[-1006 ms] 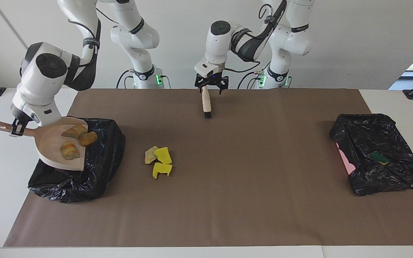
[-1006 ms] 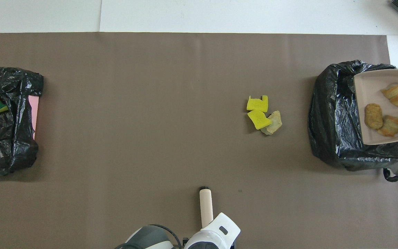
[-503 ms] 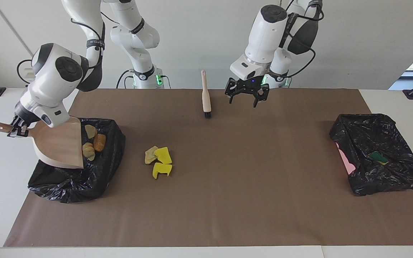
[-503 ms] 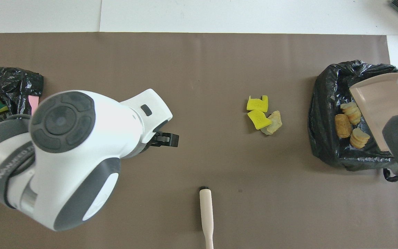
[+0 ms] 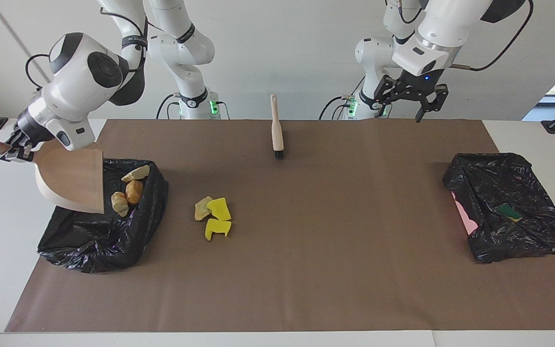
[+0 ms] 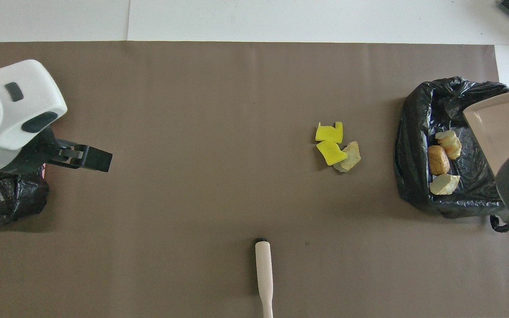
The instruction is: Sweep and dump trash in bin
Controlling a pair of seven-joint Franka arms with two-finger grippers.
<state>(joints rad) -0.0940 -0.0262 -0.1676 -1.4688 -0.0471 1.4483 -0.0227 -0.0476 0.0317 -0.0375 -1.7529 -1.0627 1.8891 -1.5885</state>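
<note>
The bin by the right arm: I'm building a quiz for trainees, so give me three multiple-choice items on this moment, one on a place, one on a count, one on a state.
1. Where does the brush lie?
A. in a bin
B. on the mat, near the robots
C. in the left gripper

2. How many bread chunks lie in the bin at the right arm's end?
A. one
B. three
C. five

3. What state is the dustpan in?
A. tipped over the bin, empty
B. flat on the mat
C. level and loaded

Answers: 1 B, it lies alone on the mat; 2 B, three show on the black liner; 3 A, the right gripper holds its handle and its tray is bare.
</note>
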